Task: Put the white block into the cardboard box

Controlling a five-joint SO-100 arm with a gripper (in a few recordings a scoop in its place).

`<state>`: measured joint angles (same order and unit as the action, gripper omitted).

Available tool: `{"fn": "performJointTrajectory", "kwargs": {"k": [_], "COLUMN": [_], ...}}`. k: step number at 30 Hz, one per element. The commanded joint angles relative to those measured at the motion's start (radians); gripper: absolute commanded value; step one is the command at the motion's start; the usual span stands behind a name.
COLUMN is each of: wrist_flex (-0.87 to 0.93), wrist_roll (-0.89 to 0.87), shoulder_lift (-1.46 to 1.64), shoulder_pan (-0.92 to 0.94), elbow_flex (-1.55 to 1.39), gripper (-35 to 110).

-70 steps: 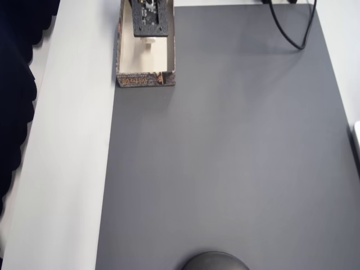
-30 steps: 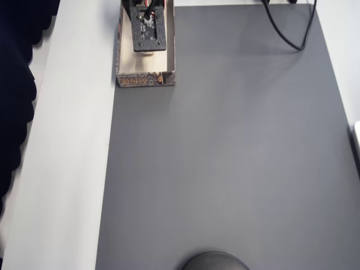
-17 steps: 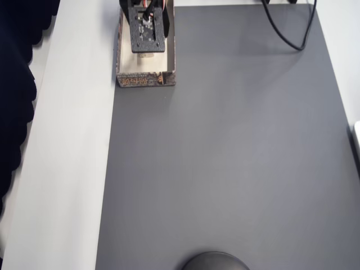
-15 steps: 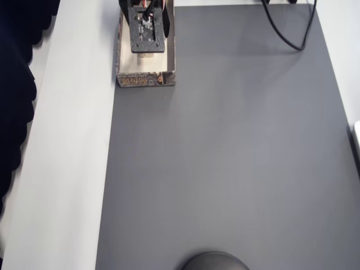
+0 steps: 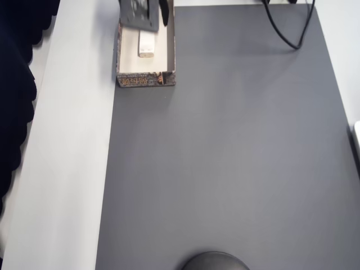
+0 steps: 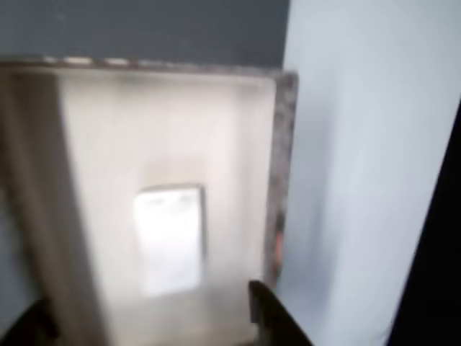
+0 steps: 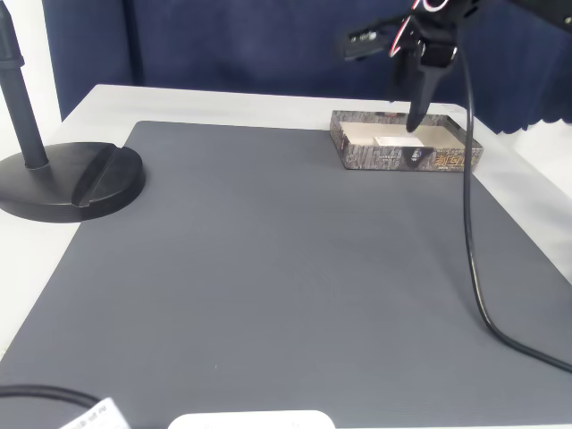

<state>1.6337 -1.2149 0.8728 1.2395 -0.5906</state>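
- A black round stand base with an upright pole [image 7: 67,179] sits on the white worktop [image 7: 223,103] at the far left of the fixed view, well apart from the box and touching the left edge of the dark grey rectangular mat [image 7: 268,268].
- The shallow lidless cardboard box with cream inner faces and a brownish-grey printed outer wall [image 5: 145,80] stands at the mat's far corner; in the overhead view it straddles the seam between mat and bare worktop.
- The small plain white rectangular block with rounded corners [image 5: 147,44] lies flat on the box floor, apart from the walls, also seen blurred in the wrist view [image 6: 169,238] and in the fixed view [image 7: 391,140].
- The black two-finger end effector [image 7: 404,85] hangs above the box with its fingers spread and nothing between them; one finger points down toward the box, clear of the block.
- A black cable [image 7: 474,232] trails from the arm across the mat to the right of the box.
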Motion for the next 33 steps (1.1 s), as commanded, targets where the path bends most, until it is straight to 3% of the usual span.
{"fn": "performJointTrajectory", "kwargs": {"k": [1,16,24,33], "wrist_flex": [0.043,0.083,0.064,0.015], "wrist_roll": [0.061,0.359,0.784,0.95], "shoulder_lift": [0.218,0.742,0.982,1.206], "shoulder_pan": [-0.02,-0.27,-0.523,-0.788], "elbow_flex": [-0.087,-0.65,-0.937,-1.149], "gripper": [28,9,-1,-2]}}
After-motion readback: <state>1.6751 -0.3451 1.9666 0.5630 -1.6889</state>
